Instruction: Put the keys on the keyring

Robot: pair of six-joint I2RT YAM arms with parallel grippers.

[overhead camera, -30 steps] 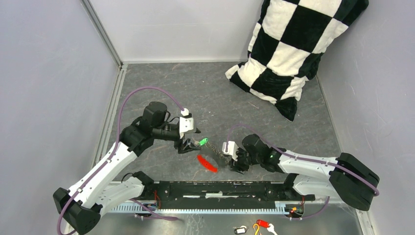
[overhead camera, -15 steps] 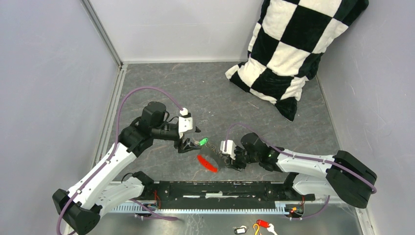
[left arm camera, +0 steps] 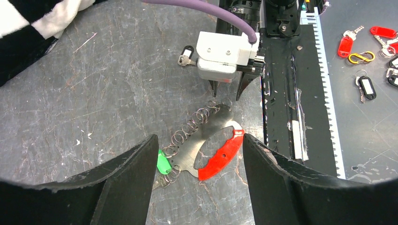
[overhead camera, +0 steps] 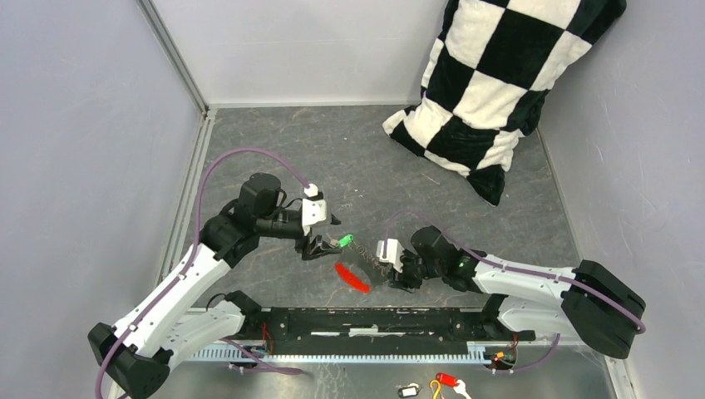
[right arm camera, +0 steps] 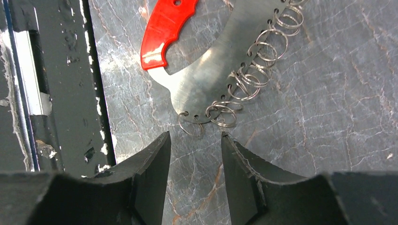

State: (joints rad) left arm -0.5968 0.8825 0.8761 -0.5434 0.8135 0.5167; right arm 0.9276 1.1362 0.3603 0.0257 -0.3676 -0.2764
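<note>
Got the keyring [left arm camera: 191, 125] lying flat on the bench [left arm camera: 94, 93], mid-frame in the top view, squeezed between both tools. Runs on a diagonal there: green key [left arm camera: 162, 164] at the upper-left end, right by the left tool [left arm camera: 199, 137], then down-right along a curved metal plate [left arm camera: 209, 133] to the right tool [right arm camera: 195, 137]. Red handle [left arm camera: 220, 157] on the plate's lower side.

Better shot for the right tool, by the look of it. Points at a slant to the row of loops, with the last loop just ahead of its gap and apparently not touching. About half apart there, gripping nothing. Spread wide on the left, also empty, keyring framed between its fingers in the wrist view. No tray or box anywhere in view. Probably calls for a short push forward to pinch the end loop.
</note>
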